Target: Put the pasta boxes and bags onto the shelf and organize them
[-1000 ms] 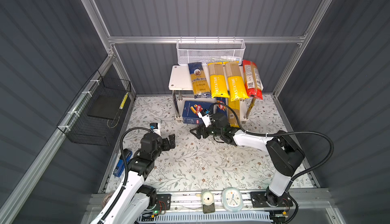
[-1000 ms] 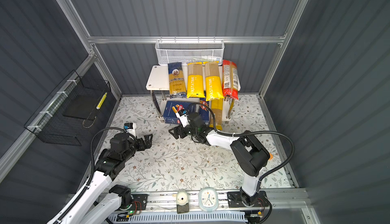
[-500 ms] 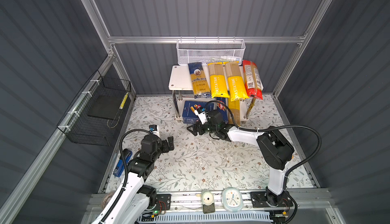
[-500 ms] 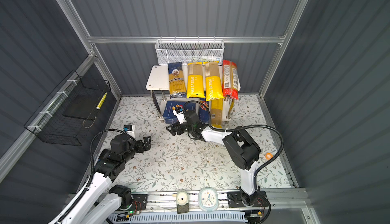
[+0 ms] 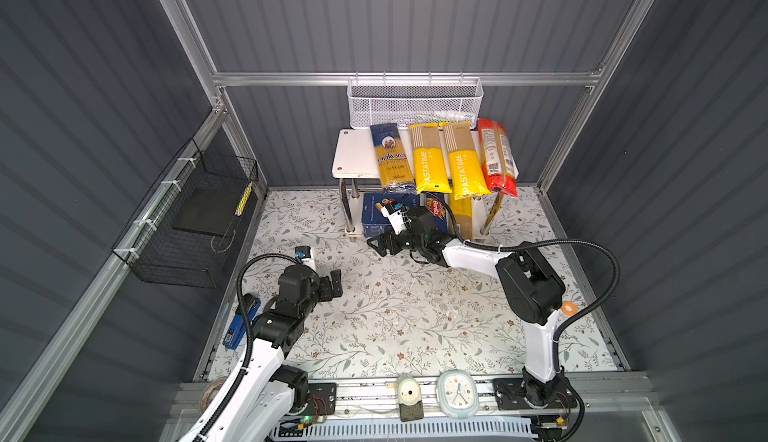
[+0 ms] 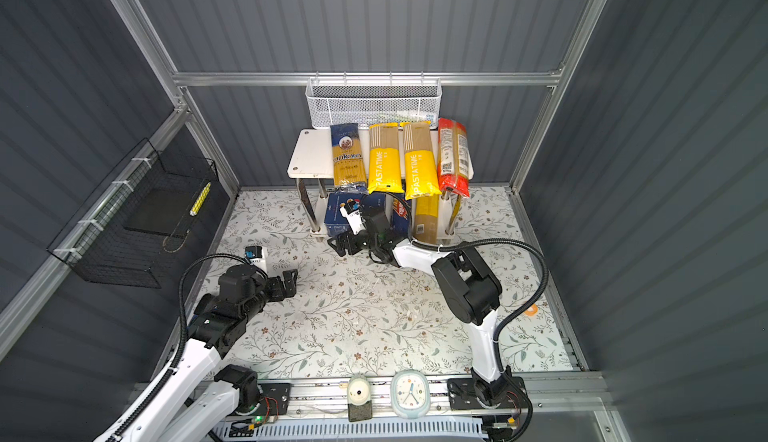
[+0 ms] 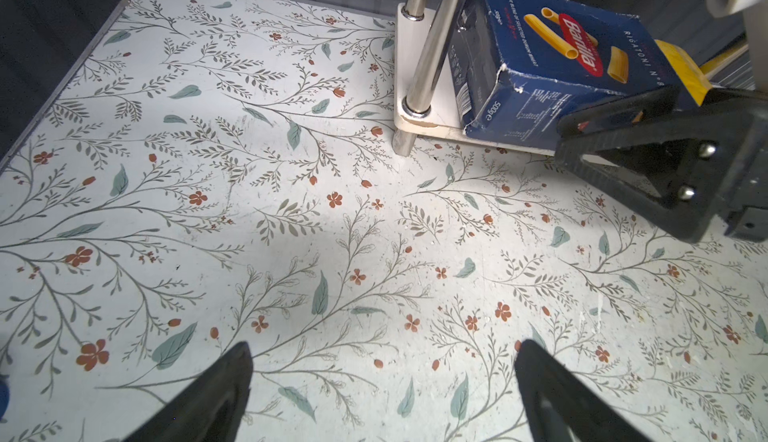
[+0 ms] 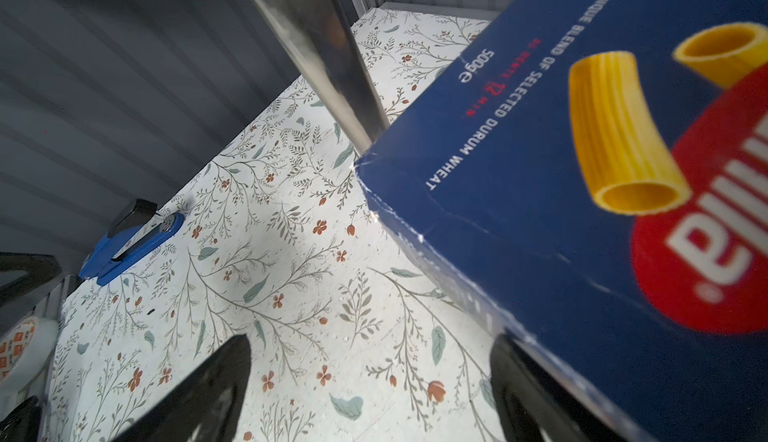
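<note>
**Right pincer**: spread wide and holding nothing. We place it low at the front of the shelf, level with the lower board. In the right wrist view one finger lies close against the near corner of the wide box; we cannot tell if it touches.

**Left pincer**: also wide and empty, over the surface, well apart from the shelf front.

**Wide box**: flat on the shelf's lower board beside the left front leg. Its scuffed corner reaches the board's front edge.

**Narrow box** and **yellow-clear bag**: on the same lower board, toward the shelf's right legs.

**Ankara bag**, two **PASTATIME bags** and **red bag**: side by side on the shelf's upper board. All overhang its front edge, and the red bag droops at the right front corner.

**Hazards, in our judgement:**
- A finger drawn back along the box corner could snag the cardboard and drag the wide box off the lower board.
- An arm lifted straight up under the overhang could tip the bags off the upper board.
</note>
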Robot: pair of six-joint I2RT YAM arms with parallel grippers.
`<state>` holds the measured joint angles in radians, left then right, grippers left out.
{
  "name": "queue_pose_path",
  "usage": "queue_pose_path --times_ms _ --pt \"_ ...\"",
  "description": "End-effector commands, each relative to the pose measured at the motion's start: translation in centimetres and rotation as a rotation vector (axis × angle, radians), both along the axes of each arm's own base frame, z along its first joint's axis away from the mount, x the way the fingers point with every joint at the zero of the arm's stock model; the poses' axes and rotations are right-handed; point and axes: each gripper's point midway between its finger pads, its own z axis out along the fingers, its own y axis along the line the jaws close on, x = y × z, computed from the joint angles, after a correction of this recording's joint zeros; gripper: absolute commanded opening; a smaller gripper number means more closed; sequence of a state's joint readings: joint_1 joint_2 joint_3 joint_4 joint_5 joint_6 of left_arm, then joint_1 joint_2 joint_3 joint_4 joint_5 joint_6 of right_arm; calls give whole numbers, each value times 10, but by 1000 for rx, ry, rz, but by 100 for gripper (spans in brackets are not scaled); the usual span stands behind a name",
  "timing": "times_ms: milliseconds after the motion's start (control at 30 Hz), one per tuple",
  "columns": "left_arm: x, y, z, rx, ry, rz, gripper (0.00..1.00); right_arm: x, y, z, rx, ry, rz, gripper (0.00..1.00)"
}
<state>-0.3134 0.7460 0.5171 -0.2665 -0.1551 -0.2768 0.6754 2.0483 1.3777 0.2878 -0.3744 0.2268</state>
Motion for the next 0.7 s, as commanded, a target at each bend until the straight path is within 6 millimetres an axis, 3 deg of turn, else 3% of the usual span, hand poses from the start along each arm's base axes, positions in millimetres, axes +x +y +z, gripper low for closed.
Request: queue_pose_path --times_ms 0,167,333,500,667 --pt "9 3 16 30 -52 14 99 7 2 1 0 -9 -4 91" --pt "18 5 12 48 -55 34 99 7 7 2 1 -21 -15 91" --pt "25 15 9 75 -94 77 99 -1 -15 11 5 -54 -85 91" --pt "32 37 1 70 -105 153 100 -31 -60 17 -16 -66 -173 91" --pt "48 67 -15 9 -116 242 100 -64 -141 1 -117 -19 -373 97"
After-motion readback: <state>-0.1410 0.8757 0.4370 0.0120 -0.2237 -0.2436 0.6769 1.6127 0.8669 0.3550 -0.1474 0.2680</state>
